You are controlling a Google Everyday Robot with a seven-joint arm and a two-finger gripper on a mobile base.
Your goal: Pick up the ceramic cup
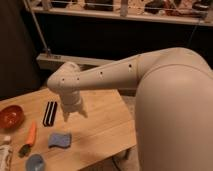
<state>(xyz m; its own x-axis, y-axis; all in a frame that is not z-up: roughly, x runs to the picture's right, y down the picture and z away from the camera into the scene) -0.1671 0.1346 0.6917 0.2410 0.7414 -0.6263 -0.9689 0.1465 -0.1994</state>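
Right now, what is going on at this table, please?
A robot arm is working alone at the wooden table. Its gripper hangs open above the table's middle, holding nothing. The ceramic cup it should pick up stands at the table's near edge, well apart from the gripper and close to a blue sponge. The pickup is not yet done.

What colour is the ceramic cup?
Ceramic cup: light blue-grey, in the camera view; the tool hangs over the table, apart from it.
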